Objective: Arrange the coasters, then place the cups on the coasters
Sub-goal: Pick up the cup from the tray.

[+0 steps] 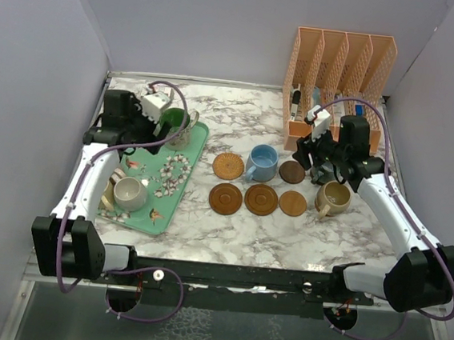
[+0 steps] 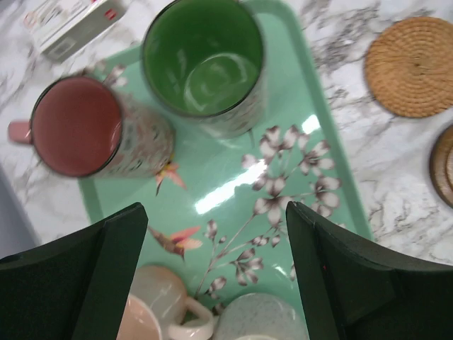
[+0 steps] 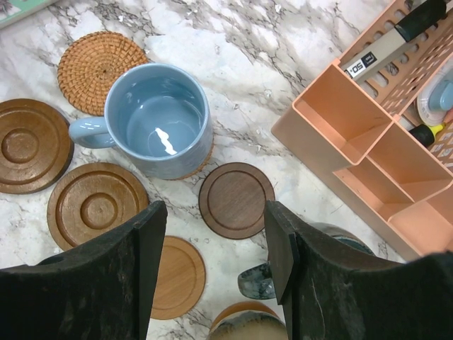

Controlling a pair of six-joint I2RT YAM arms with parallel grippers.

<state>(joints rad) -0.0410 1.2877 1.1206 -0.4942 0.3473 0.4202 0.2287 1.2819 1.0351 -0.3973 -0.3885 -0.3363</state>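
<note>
Marble surface (image 1: 317, 235) lies under both arms, and I take the blue mug (image 3: 157, 120) as my reference. It stands upright near the middle with its handle toward the left arm's side. A tan coaster edge shows under its base.

Just left of the mug lies the woven coaster (image 3: 101, 62), and just right of it the dark plain coaster (image 3: 236, 200). On the side of the mug nearer the arm bases, two ringed wooden coasters (image 3: 95, 205) lie side by side, with the tan plain coaster (image 3: 177, 276) to their right. Further right of the mug the tan mug (image 1: 334, 198) stands on a wooden coaster.

My right hand (image 3: 212, 216) hovers just right of the blue mug, over the dark plain coaster, its jaws moderately apart with nothing between them. The dark grey-teal mug (image 3: 253, 281) shows at the bottom of the wrist view, partly hidden by one finger. I cannot tell whether it touches the hand.

My left hand (image 2: 216, 219) hangs well left of the blue mug, above the mint-green floral tray (image 2: 233, 177), jaws wide and empty. On the tray I see the green mug (image 2: 205, 64), the pink-handled mug (image 2: 78, 126) at its edge, a cream mug (image 2: 166, 297) and a speckled mug (image 2: 262, 322). The peach organiser (image 3: 368, 156) stands behind and right of the blue mug.
</note>
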